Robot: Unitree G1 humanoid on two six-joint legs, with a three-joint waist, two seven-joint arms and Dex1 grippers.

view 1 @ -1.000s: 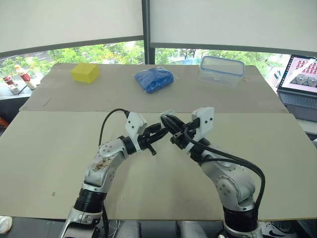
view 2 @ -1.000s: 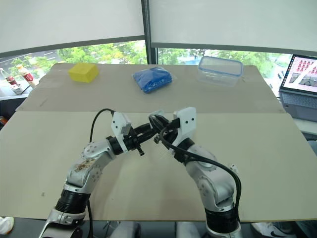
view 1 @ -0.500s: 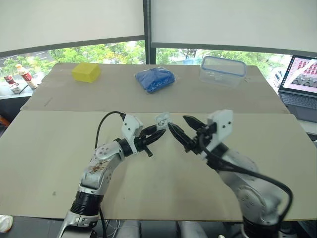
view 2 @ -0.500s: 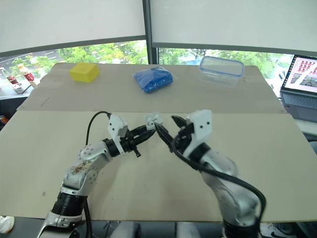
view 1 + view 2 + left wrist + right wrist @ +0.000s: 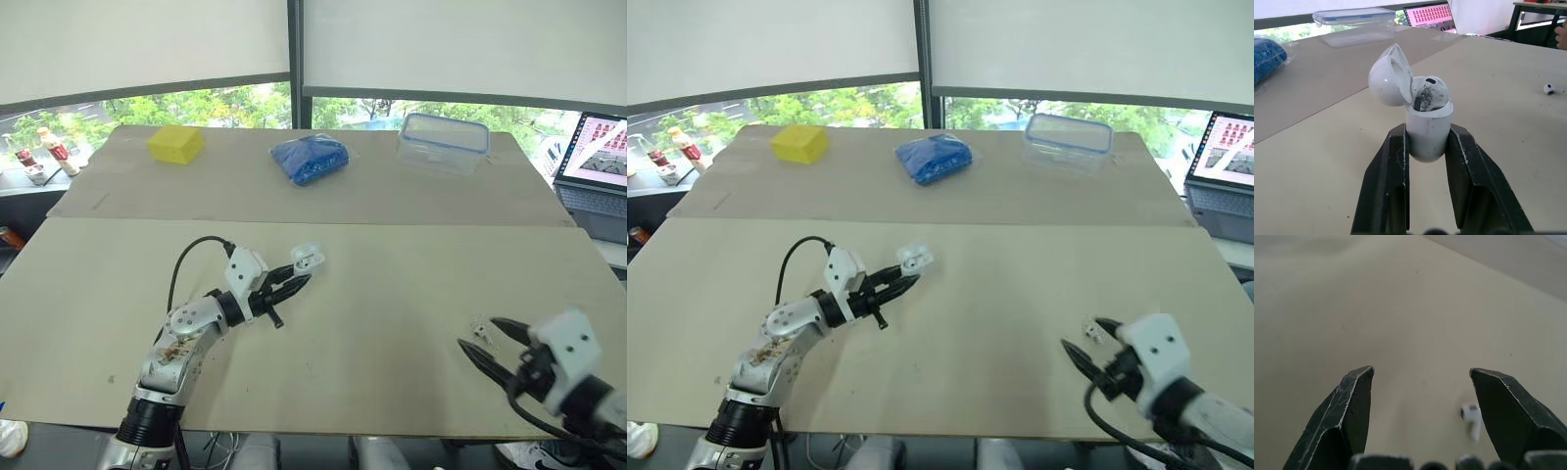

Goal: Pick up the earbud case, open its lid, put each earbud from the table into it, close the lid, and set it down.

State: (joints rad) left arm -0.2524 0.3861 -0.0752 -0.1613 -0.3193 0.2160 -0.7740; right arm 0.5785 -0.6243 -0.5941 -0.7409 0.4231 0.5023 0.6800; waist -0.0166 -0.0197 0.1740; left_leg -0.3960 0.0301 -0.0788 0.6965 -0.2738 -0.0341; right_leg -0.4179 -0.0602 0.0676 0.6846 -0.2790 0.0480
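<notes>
Beige cardboard covers the table (image 5: 392, 264) beside the window. A clear plastic box (image 5: 441, 139) stands at its far side.

The left gripper (image 5: 1428, 134) is clamped on the lower body of the small white earbud case (image 5: 1427, 127) and holds it off the surface. Its hinged lid (image 5: 1388, 76) is swung open, and what looks like one earbud already sits inside.

The right gripper (image 5: 1421, 372) hovers low with its fingers spread wide and nothing in them. The remaining white earbud (image 5: 1472, 418) lies on the table close to one of those fingers, not centred, and well back from the table's front edge.

If the fingers close from here, one would probably reach the smooth bud first and flick it away. An off-axis push while seating it could twist the case.
</notes>
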